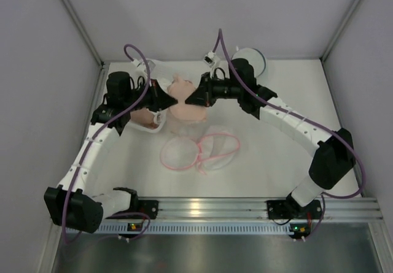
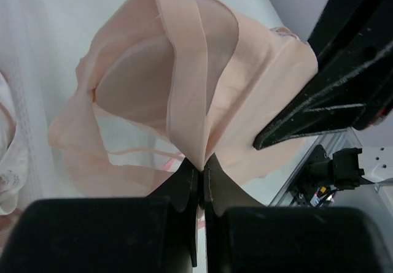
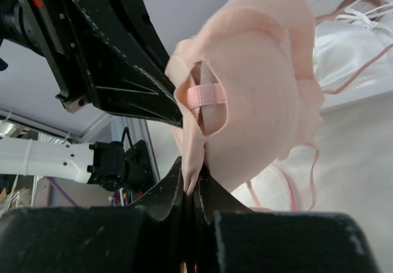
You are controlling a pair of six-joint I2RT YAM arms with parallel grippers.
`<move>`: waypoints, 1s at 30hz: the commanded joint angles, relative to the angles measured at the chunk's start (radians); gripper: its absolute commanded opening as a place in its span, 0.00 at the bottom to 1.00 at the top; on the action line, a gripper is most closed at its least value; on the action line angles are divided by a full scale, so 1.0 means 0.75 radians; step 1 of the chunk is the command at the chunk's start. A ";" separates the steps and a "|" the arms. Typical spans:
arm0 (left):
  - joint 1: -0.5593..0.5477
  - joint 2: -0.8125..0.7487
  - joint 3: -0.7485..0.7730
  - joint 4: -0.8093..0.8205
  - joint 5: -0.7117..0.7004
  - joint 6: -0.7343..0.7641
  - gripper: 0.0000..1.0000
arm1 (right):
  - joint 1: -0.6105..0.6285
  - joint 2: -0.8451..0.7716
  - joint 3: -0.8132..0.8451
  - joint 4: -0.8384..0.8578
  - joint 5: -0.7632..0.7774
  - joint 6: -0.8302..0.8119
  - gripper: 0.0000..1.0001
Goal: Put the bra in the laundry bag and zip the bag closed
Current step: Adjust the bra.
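The pale pink bra (image 1: 186, 96) hangs in the air between both grippers, above the far middle of the table. My left gripper (image 1: 173, 103) is shut on its left edge; in the left wrist view (image 2: 202, 162) the fabric (image 2: 184, 83) is pinched between the fingers. My right gripper (image 1: 189, 99) is shut on its right edge; in the right wrist view (image 3: 191, 184) the cup (image 3: 258, 95) bulges above the jaws. The white mesh laundry bag (image 1: 199, 150), edged with a pink zipper, lies open and flat on the table below and nearer to me.
A white round object (image 1: 252, 59) stands at the back right near the wall. More pale fabric (image 1: 147, 121) lies under the left arm. The grey walls close in the left, right and back of the table.
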 commanded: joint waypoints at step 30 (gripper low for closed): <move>0.063 -0.073 -0.031 1.077 0.907 -0.562 0.00 | -0.169 0.012 -0.208 2.397 -0.860 1.436 0.00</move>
